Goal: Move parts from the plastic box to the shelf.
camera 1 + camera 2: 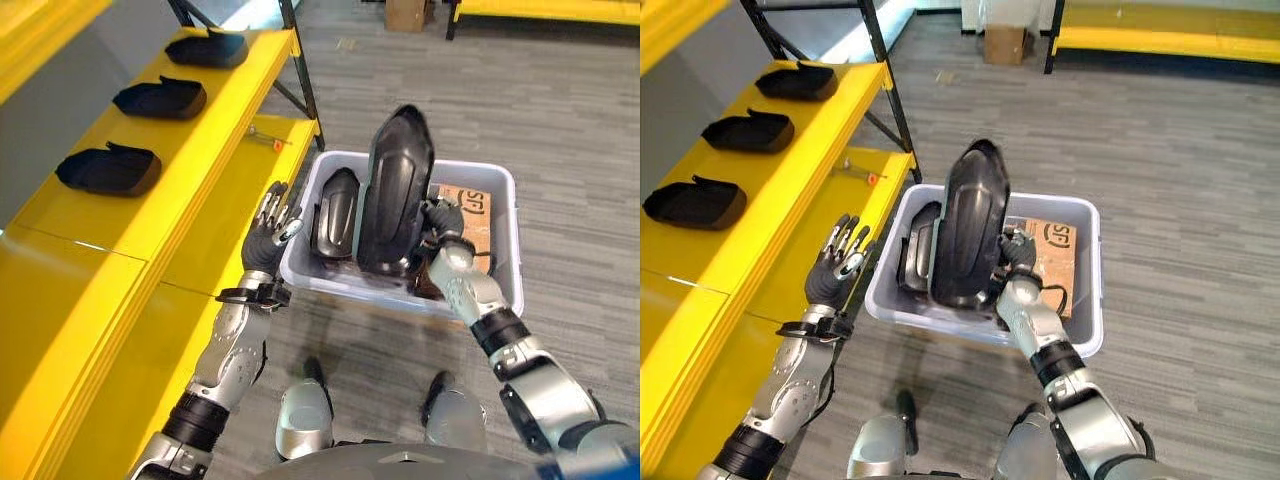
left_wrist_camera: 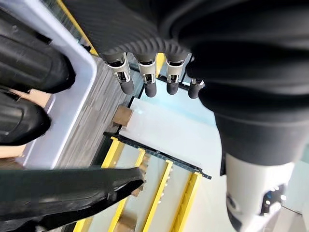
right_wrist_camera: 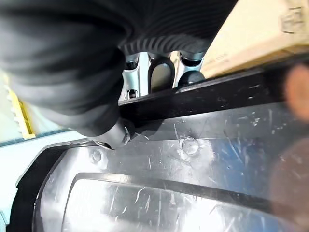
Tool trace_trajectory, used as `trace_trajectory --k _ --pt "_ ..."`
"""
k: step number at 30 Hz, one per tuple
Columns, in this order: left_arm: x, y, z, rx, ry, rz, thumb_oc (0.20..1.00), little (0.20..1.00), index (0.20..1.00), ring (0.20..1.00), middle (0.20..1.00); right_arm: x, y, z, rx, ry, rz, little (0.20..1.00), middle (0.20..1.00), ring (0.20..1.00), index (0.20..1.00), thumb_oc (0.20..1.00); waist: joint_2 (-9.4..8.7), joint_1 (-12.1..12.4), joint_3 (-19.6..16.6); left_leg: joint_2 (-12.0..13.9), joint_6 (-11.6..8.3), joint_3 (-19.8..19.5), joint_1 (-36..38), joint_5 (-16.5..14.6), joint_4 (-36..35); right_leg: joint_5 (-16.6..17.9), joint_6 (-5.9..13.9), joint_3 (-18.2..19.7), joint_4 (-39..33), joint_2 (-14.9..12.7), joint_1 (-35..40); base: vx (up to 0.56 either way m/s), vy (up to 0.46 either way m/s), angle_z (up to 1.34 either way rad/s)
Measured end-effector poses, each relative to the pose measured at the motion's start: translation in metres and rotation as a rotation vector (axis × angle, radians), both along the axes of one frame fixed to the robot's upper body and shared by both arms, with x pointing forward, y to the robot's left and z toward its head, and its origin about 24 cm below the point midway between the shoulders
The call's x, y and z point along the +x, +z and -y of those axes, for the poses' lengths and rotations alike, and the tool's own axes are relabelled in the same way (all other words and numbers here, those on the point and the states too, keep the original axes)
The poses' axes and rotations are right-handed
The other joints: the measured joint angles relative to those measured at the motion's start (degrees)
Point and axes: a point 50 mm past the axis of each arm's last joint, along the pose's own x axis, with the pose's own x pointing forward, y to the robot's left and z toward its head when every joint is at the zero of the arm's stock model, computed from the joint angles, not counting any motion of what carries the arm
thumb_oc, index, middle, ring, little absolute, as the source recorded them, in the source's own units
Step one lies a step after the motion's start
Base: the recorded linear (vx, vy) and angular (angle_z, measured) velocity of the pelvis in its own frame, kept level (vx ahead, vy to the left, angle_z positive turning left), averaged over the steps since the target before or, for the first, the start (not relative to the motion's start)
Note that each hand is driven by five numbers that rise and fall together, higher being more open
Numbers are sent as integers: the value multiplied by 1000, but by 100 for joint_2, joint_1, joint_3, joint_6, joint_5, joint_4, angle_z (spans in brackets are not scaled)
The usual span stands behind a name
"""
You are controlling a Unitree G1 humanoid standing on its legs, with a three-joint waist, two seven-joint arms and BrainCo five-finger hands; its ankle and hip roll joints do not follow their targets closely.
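Grey carpet floor, yellow shelf (image 1: pixel 190 190) at left bearing three black parts. Right hand (image 1: pixel 1017 252) clenched on the edge of a tall black part (image 1: pixel 393 190), stood upright in the box (image 1: pixel 497 185) beside a second one. Left hand (image 1: pixel 272 225) relaxed, fingers straight, just outside the box. Probably stiff moulded plastic, glossy, scratched, light but long and unwieldy; best gripped along the rim, low down.

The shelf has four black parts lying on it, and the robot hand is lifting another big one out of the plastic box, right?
Not quite: the left eye view shows three black parts on the yellow shelf, not four. The rest is right: the right robot hand is gripping a big black part, standing up out of the plastic box.
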Motion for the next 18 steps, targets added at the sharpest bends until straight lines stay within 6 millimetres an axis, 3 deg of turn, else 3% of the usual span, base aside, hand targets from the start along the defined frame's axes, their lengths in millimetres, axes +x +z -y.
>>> trace_trajectory --k 7,12,14,15,16,17,18 --pt "-3 -11 -6 84 27 -28 1000 1000 1000 1000 1000 -9 -14 -19 47 132 -75 200 200 200 200 200 -58 163 -112 -57 47 -90 -208 -37 136 133 -11 -122 -237 -90 45 10 227 7" --pt "-4 -10 -7 132 9 -9 1000 1000 1000 1000 1000 -25 -29 -31 143 159 -138 200 200 200 200 200 -218 345 -256 -215 188 -126 -409 -225 454 488 27 -339 -812 -184 294 -5 248 10" --pt "-4 -10 -7 135 7 -6 1000 1000 1000 1000 1000 -32 -36 -43 189 172 -166 200 200 200 200 200 -302 345 -326 -334 316 -93 -486 -360 588 733 -103 -394 -1229 -204 449 -85 278 1" --pt "-4 -10 -7 137 6 -9 1000 1000 1000 1000 1000 -36 -38 -50 210 181 -176 200 200 200 200 200 -346 333 -334 -434 406 -48 -490 -444 672 963 -327 -429 -1398 -232 538 -188 296 -53" --pt "-4 -16 -8 137 15 -30 1000 1000 1000 1000 1000 -40 -39 -64 228 213 -181 200 200 200 200 200 -279 443 -352 -416 571 234 -459 -552 561 1914 -194 -593 -1581 -319 351 -137 161 -77" --pt "-3 -16 -8 137 24 -32 1000 1000 1000 1000 1000 -41 -38 -68 222 236 -178 200 200 200 200 200 -267 428 -354 -423 639 371 -482 -572 498 2326 -217 -667 -1663 -319 219 -104 85 -74" --pt "1 -15 -8 140 27 -27 1000 1000 1000 1000 1000 -42 -37 -71 218 252 -176 200 200 200 200 200 -240 398 -342 -442 701 348 -514 -541 432 2261 -197 -655 -1386 -334 90 8 -49 -5"
